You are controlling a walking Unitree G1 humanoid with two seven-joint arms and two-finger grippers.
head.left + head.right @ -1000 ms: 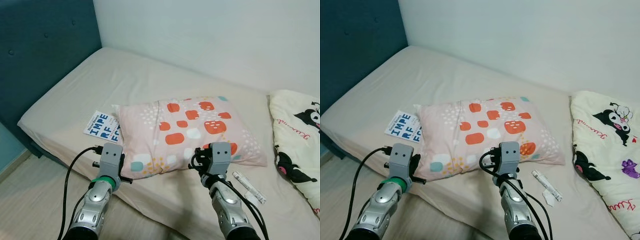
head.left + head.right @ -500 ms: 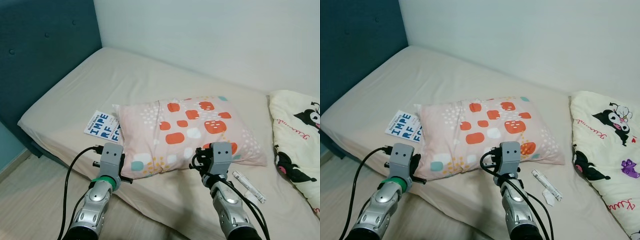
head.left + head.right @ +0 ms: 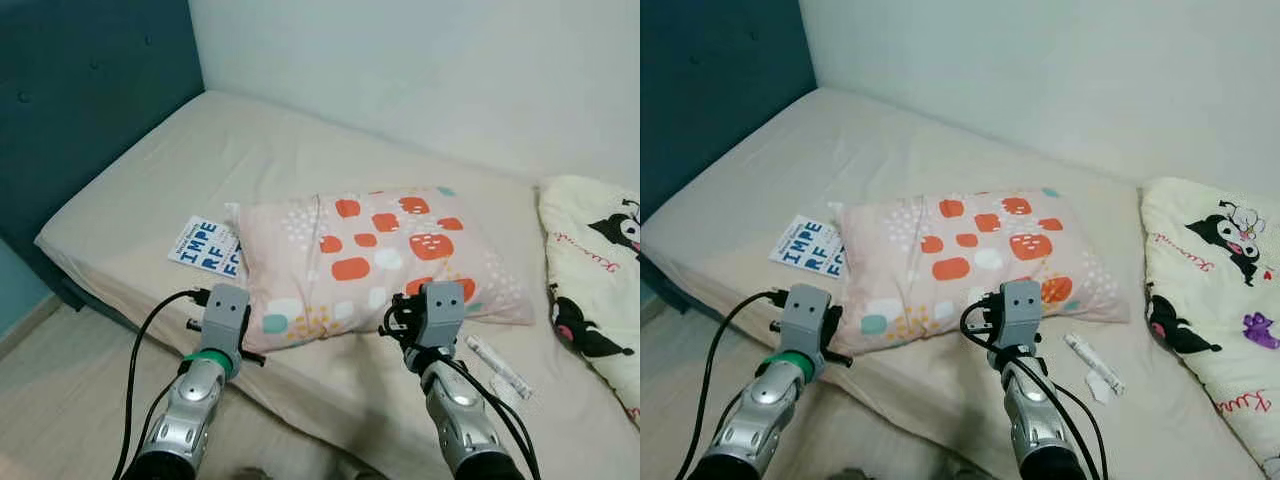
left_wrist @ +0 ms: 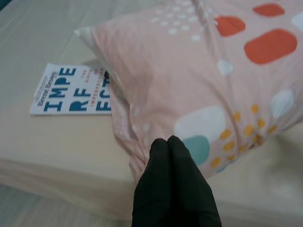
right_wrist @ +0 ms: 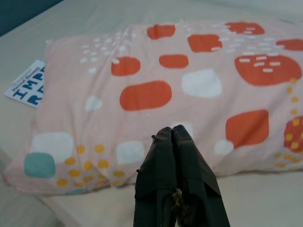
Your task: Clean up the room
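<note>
Both the left gripper and right gripper are pinched closed on nothing, short of the pillow by the bed's front edge. Pulled carelessly, the pillow could drag the book beneath its corner off the edge

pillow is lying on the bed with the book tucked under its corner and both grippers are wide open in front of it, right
Not quite. The pillow lies on the bed, its corner over the book, but both grippers are shut, not open: the left wrist view shows the left gripper fingers pressed together, the right wrist view the same for the right gripper.
</note>
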